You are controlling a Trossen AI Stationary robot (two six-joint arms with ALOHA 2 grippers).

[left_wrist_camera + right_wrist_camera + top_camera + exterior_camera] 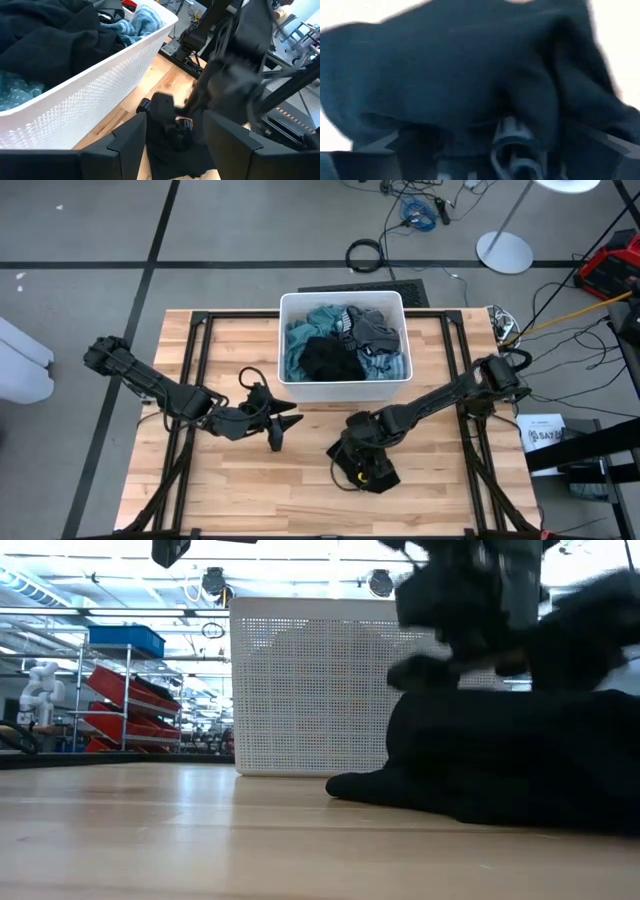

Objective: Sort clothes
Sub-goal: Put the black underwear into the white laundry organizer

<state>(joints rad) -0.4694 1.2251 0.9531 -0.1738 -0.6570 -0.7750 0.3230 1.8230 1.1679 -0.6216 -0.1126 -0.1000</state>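
Note:
A black garment [372, 470] lies in a heap on the wooden table in front of the white bin [340, 392], toward the near right. My right gripper [358, 452] points steeply down into this heap, its fingers wide apart, and the black cloth [470, 75] fills its wrist view. My left gripper [286, 432] hovers open to the left of the heap, with nothing between its fingers [130, 145]. In the bin lie more clothes: a teal piece [318, 320], a black one [330, 360], a dark patterned one [375, 330] and a light blue one [388, 366]. My right gripper comes at the black garment from above, pointing down, with its fingers [415, 150] spread. Cloth bunches against and between them. The heap rests on the table [480, 790]. Whether any cloth still hangs on a finger cannot be told.
The bin's perforated wall [310, 690] stands just beyond the heap. Bare wood [230, 490] lies at the near left. Black frame rails [195, 350] cross the table's sides. Cables [365, 253] and a lamp base [503, 252] lie on the floor past the far edge.

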